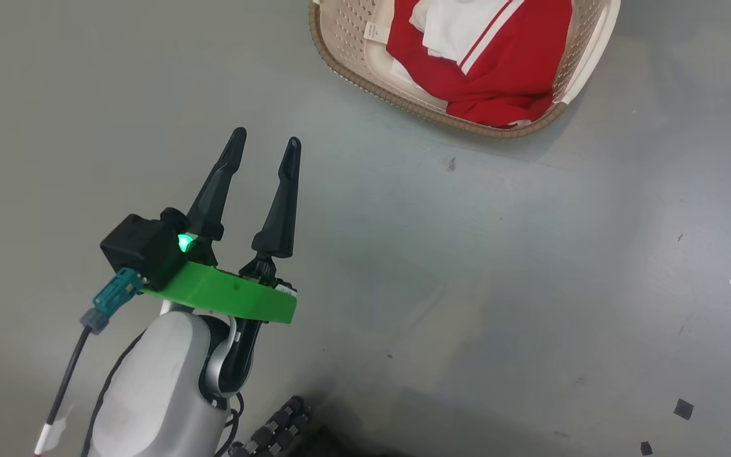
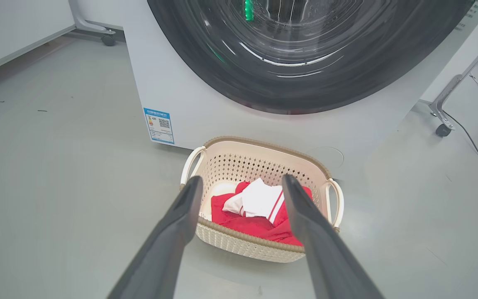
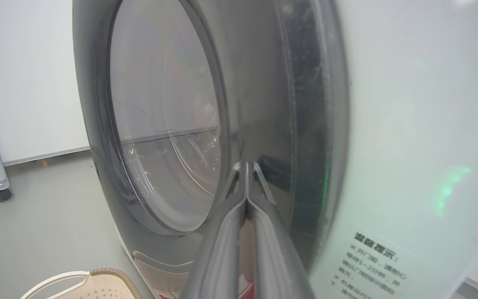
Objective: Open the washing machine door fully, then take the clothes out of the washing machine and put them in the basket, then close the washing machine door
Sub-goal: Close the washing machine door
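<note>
Black right jaws, pressed together and empty, sit at the glossy rim of the washing machine door [image 3: 164,124]; contact uncertain. Door judged rigid, slick, hinged: push at rim, not glass. Left jaws wide, empty. Clothes [image 2: 259,224], soft, lie in basket [image 2: 264,166] fronting the washing machine [image 2: 189,104].

Straight ahead of the left gripper [image 2: 241,180], on the floor [image 2: 56,187]: the basket [image 2: 264,146], with the clothes [image 2: 255,226] inside. Behind the basket, farther from the claw: the washing machine [image 2: 189,116], with the washing machine door [image 2: 305,93] above the basket. Ahead and left of the claw, low on the machine's front: a label sticker [image 2: 159,125]. At the tips of the right gripper [image 3: 246,166]: the door's rim, machine front to the right, glass bowl to the left.
</note>
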Robot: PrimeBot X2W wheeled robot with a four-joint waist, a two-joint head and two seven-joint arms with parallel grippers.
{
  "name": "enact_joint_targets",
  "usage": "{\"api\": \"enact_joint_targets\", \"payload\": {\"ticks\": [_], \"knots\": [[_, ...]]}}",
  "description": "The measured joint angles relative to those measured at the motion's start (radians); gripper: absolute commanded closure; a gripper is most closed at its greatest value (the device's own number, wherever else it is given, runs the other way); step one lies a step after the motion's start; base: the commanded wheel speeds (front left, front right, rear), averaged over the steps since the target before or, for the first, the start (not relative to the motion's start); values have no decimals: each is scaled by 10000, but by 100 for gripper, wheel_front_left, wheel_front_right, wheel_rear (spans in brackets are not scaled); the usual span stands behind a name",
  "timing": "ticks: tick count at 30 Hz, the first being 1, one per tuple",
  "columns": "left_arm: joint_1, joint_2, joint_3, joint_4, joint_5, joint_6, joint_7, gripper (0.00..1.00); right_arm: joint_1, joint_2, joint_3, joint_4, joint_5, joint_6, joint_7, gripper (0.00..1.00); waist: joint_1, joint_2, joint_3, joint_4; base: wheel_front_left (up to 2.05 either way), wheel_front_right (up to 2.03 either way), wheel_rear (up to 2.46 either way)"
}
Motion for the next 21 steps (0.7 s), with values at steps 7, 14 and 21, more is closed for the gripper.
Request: {"api": "enact_joint_targets", "payload": {"ticks": [7, 14, 21], "knots": [[-94, -6, 140, 249, 31, -2, 0, 0, 500, -155, 201, 616, -199, -50, -688, 100, 0, 0, -399, -60, 0, 0, 0], [-96, -8, 355, 604, 568, -2, 0, 0, 1808, -111, 385, 938, -186, -128, -1093, 100, 0, 0, -1114, -223, 0, 0, 0], [-64, -6, 497, 922, 915, -4, 0, 0, 2795, 245, 313, 924, 127, -128, -1246, 100, 0, 0, -1846, -532, 0, 0, 0]]}}
